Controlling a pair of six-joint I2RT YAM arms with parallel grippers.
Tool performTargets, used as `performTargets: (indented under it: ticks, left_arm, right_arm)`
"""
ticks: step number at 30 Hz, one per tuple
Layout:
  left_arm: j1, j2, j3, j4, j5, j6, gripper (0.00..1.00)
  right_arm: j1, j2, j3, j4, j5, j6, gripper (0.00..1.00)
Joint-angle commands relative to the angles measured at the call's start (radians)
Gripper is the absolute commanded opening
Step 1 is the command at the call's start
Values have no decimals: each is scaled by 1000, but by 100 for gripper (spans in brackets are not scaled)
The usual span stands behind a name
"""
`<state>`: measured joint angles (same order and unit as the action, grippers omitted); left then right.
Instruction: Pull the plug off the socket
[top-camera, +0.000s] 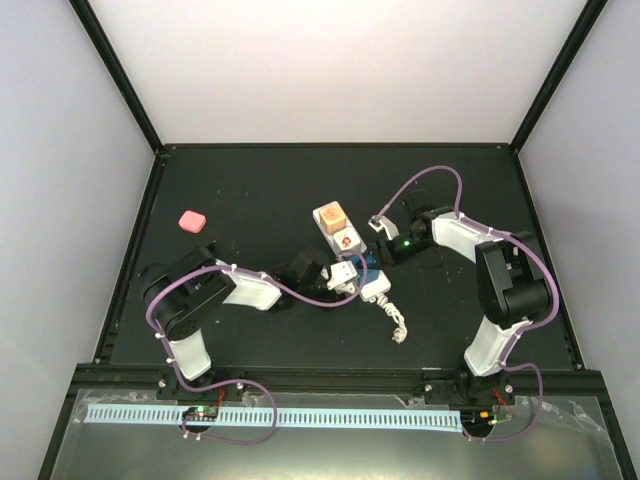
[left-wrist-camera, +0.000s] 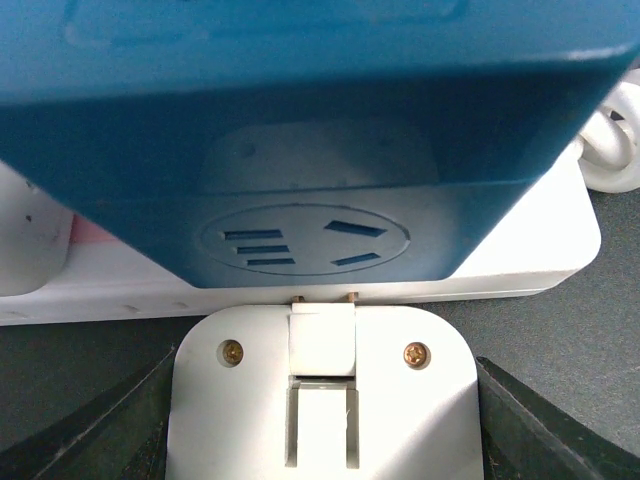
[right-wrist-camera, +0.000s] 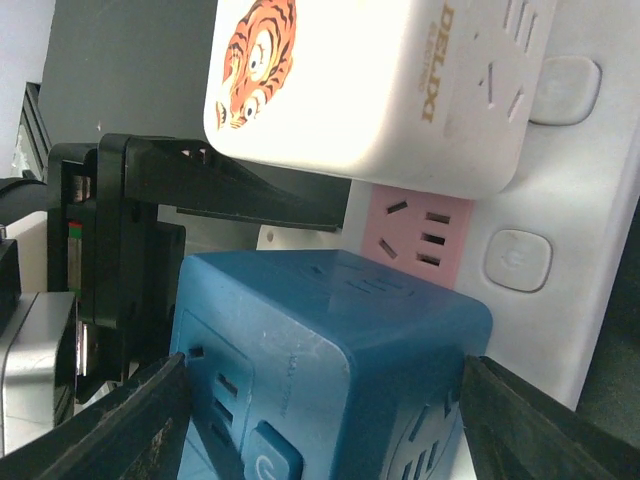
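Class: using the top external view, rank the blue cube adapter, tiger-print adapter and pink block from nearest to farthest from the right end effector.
1. Blue cube adapter: at the right end effector.
2. Tiger-print adapter: up-left, on the socket.
3. Pink block: far left.

The white tiger cube (right-wrist-camera: 370, 90) stands close beside the blue plug (right-wrist-camera: 320, 370), leaving a narrow gap between them.

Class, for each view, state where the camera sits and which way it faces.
Top external: overhead at the near edge, looking down on the black table; left arm and right arm show.
Left wrist: close, facing the blue cube adapter on the long white power strip; left gripper shows.
Right wrist: faces that adapter's other side; right gripper shows.
Shared: adapter, strip.
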<state>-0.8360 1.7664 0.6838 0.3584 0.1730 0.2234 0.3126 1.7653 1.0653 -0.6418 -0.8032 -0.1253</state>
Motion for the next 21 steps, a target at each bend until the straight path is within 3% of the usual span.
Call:
performTargets:
  ticks: [1,21]
  left_arm:
    - [12,-42,-19,10,19,-12,50]
    - [27,-145,-114,-7,36,1,50]
  right_arm:
    - [-9,69,-25,4,207,-40,74]
    - [-24,68,-31,7,240,-47,70]
